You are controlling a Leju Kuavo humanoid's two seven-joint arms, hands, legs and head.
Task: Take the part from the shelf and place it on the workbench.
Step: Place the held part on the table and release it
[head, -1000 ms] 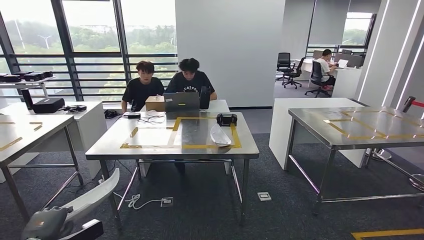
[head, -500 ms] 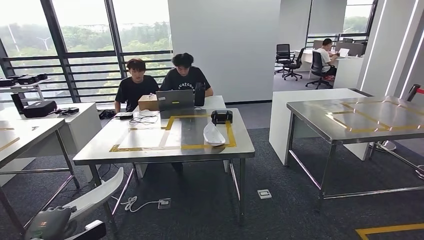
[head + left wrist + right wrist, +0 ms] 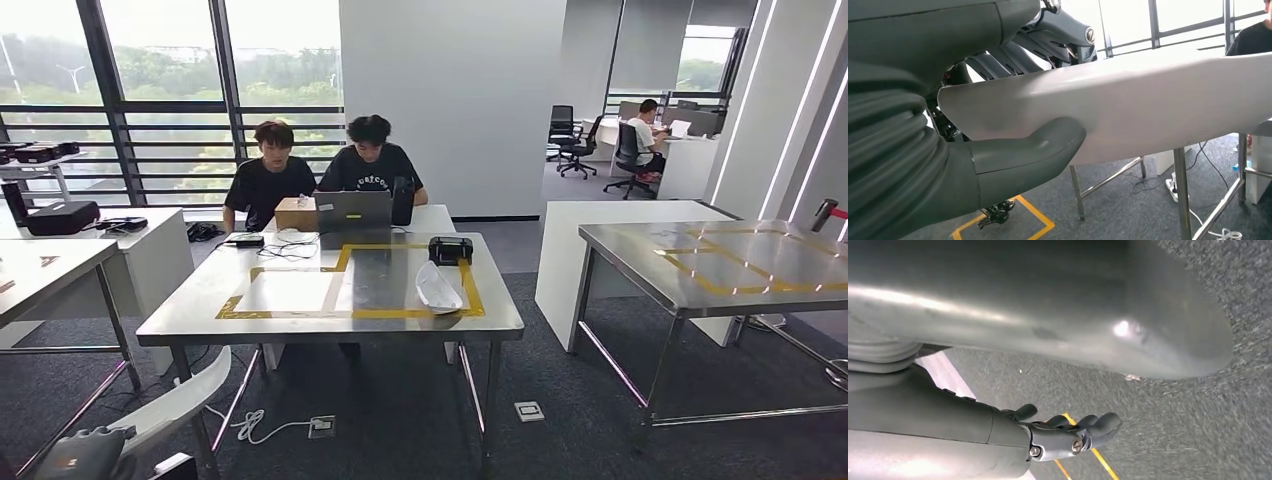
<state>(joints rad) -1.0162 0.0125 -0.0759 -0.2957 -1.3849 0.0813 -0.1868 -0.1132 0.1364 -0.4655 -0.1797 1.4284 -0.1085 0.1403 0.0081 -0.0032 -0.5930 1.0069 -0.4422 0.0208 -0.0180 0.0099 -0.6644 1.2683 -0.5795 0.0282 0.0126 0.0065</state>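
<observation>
- Low at the left, the left robot hand (image 3: 1013,155) grips the long white part (image 3: 1128,115) – thumb pressed under it, apparently for carrying.
- Centre: the table (image 3: 190,318) ahead, well apart – likely its destination.
- Right robot hand (image 3: 1073,435) hangs, fingers curled, holding nothing.

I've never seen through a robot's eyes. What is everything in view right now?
Steel tables: three, silver; middle, right, left.
Loose part: one, white, middle table's right side.
Device: one, black, behind that part.
Laptop: one, grey, table's far edge.
Cardboard box: one, brown, beside laptop.
People: three, two in black behind laptop, one at far desk.
Held part: one, white, in left robot hand.
Left robot hand: one, grey, lower left, gripping held part.
Right robot hand: one, dark, hanging above carpet.
</observation>
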